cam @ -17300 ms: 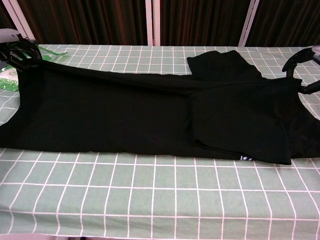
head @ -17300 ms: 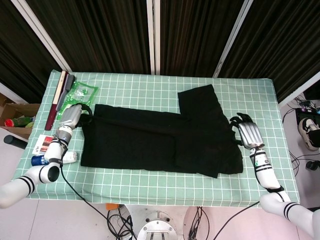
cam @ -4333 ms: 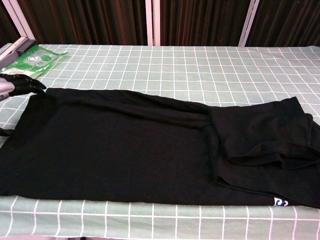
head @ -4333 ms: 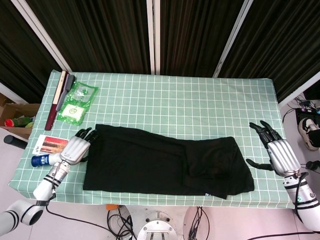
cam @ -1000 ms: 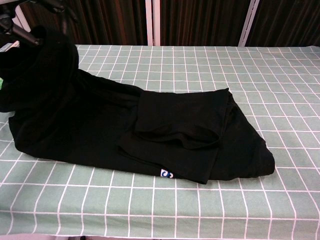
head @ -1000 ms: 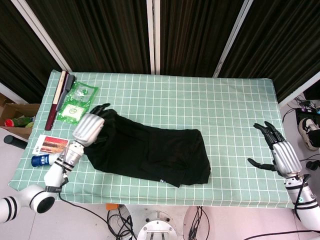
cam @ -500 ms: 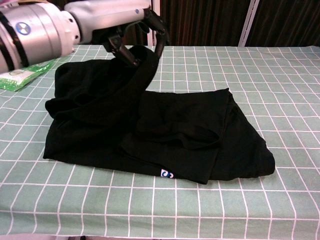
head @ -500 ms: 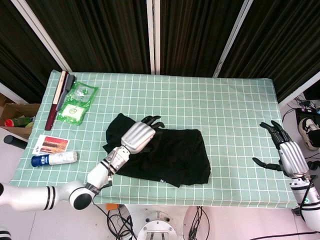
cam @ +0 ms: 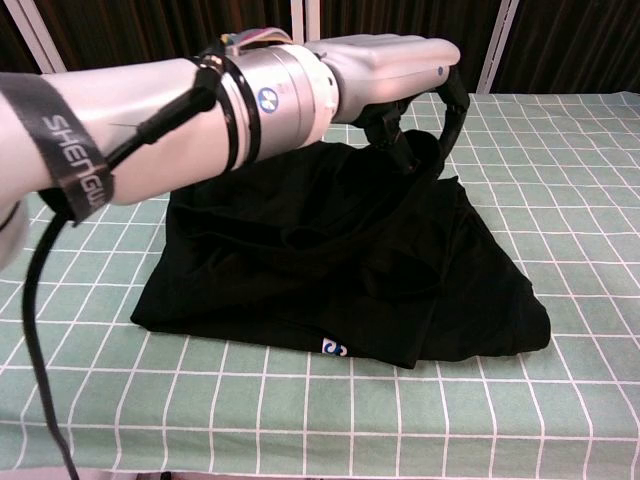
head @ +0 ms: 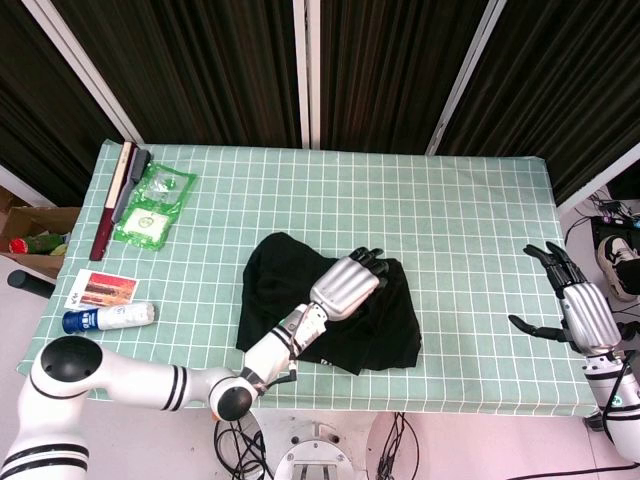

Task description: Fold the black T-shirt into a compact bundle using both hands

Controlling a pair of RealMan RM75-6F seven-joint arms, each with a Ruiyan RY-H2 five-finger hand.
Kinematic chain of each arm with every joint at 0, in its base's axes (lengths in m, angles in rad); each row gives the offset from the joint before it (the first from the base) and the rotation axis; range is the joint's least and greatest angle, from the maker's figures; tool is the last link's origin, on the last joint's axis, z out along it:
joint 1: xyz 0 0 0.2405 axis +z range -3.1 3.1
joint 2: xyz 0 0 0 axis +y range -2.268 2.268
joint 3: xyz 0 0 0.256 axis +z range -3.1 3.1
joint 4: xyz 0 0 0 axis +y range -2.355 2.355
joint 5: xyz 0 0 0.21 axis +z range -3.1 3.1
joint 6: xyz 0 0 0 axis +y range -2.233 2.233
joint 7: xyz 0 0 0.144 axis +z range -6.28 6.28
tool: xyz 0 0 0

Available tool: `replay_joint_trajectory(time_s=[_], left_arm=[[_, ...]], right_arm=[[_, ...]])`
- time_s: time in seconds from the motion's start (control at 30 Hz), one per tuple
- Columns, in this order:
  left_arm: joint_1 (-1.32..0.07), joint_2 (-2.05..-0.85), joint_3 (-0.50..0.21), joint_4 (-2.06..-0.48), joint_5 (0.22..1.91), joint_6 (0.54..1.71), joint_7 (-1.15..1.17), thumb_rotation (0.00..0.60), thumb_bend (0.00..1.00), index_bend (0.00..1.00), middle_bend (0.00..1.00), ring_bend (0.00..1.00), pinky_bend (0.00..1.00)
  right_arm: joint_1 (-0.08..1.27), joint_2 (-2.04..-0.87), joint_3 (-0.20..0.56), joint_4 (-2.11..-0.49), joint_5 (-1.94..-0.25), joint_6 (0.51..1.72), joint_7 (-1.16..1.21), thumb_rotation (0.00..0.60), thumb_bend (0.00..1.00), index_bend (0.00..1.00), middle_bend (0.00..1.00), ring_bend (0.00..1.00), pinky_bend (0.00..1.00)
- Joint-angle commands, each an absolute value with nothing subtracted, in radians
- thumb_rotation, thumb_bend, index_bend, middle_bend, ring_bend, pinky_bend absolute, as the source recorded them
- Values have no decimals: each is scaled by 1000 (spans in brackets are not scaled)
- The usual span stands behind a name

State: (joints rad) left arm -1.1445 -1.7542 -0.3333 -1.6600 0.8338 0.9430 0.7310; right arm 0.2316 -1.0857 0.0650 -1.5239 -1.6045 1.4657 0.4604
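Head view: black T-shirt [head: 300, 295] lies bunched near the middle of the green checked table [head: 450, 210].
Left hand [head: 347, 283] grips a raised fold of the shirt; right hand [head: 580, 312] hovers with fingers spread, empty, at the table's right edge.

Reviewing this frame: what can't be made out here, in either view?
- Left hand grip: head view shows only its back; in the chest view the fingers curl at the black T-shirt, but cloth hides any contact.
- Right hand: outside the chest view.
- T-shirt layers: black on black, folds unreadable.
- Small bottle and card: print too small to read.
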Motion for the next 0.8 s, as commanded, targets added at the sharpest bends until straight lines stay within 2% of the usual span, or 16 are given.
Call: replay_joint_trajectory(time_s=[0.03, 0.27, 0.4, 0.43, 0.47, 0.53, 0.57, 0.67, 0.8], left_arm=[[-1197, -1801, -355, -1617, 781, 945, 758, 600, 640, 633, 243, 100, 160], [-1286, -1875, -368, -1519, 702, 922, 788, 600, 639, 624, 234, 100, 157], [-1322, -1924, -355, -1447, 657, 884, 782, 600, 609, 543, 207, 95, 155], [-1328, -1934, -356, -1431, 644, 874, 775, 600, 541, 482, 180, 87, 153], [-1333, -1946, -362, -1412, 627, 870, 763, 600, 413, 381, 144, 76, 151], [-1327, -1956, -383, -1401, 618, 877, 722, 600, 240, 253, 102, 65, 149], [-1309, -1955, -405, -1408, 627, 890, 673, 600, 180, 202, 87, 60, 149], [-1240, -1899, -431, -1470, 673, 930, 567, 600, 142, 154, 76, 56, 149], [-1119, -1749, -414, -1618, 720, 995, 491, 599, 140, 149, 76, 56, 149]], right_arm=[[231, -1086, 65, -1520, -1602, 1464, 463, 600, 71, 96, 167, 15, 173], [228, -1089, 63, -1506, -1598, 1461, 478, 600, 71, 97, 167, 15, 173], [228, -1094, 63, -1495, -1596, 1457, 486, 600, 71, 97, 167, 15, 173], [228, -1094, 62, -1494, -1597, 1457, 487, 600, 71, 97, 167, 15, 173], [228, -1096, 62, -1492, -1598, 1458, 489, 600, 71, 97, 167, 15, 172], [227, -1096, 61, -1491, -1600, 1458, 489, 600, 71, 97, 167, 15, 172], [227, -1097, 59, -1490, -1602, 1458, 489, 600, 71, 97, 167, 15, 172], [226, -1097, 57, -1489, -1610, 1463, 489, 600, 71, 97, 167, 15, 172], [227, -1098, 52, -1492, -1633, 1475, 489, 600, 71, 97, 167, 15, 172]])
